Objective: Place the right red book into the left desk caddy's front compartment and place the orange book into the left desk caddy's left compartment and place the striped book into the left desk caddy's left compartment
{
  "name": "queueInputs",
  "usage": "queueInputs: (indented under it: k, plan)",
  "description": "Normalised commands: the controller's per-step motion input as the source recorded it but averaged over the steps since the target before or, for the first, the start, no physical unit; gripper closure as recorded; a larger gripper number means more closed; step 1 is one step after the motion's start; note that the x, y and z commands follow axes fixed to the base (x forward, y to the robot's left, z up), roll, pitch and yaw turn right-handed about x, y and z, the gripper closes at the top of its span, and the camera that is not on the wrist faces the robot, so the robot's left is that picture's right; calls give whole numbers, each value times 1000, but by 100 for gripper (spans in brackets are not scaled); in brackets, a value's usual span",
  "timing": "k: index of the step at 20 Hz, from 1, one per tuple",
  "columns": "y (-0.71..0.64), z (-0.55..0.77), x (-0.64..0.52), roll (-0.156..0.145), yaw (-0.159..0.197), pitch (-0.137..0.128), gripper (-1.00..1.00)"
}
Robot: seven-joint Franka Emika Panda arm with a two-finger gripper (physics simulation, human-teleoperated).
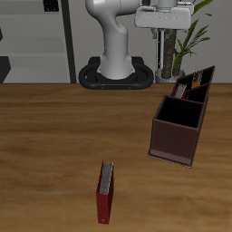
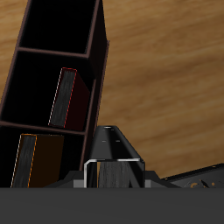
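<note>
Overhead, the white two-finger gripper (image 1: 167, 33) (image 2: 112, 168) hangs above the back of the table, at about one o'clock from the table's middle. Its fingers are pressed onto a thin upright book with fine black-and-white vertical stripes, the striped book (image 1: 167, 56) (image 2: 108, 144), which hangs straight down from them. In the wrist view the book shows as a dark face, and fine stripes can be made out there.

Just beside the hanging book, at two o'clock from the table's middle, stands the left desk caddy (image 1: 206, 78) (image 2: 98, 61), a near-black open-topped box with thin reddish-brown rims and dividers. The wrist view looks down into a row of its compartments. The small bright-red hardback, the right red book (image 2: 63, 96), stands upright in the middle one of that row. The small plain orange-brown hardback, the orange book (image 2: 42, 159), stands in the next one. Which of these is the front or left compartment I cannot tell.

The caddy's dark reddish-brown near end (image 1: 177, 138) sits at three o'clock. A longer dark-red book with grey page edges (image 1: 105, 192) stands at six o'clock, well apart.
</note>
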Motion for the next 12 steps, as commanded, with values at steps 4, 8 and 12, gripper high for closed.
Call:
queueInputs:
  k: [4,8,12]
  plan:
    - [115,-57,-38,26,-23,6,100]
    - [282,-104,-88,51,-31,15,100]
    - [637,-80,-86,102,-38,27,100]
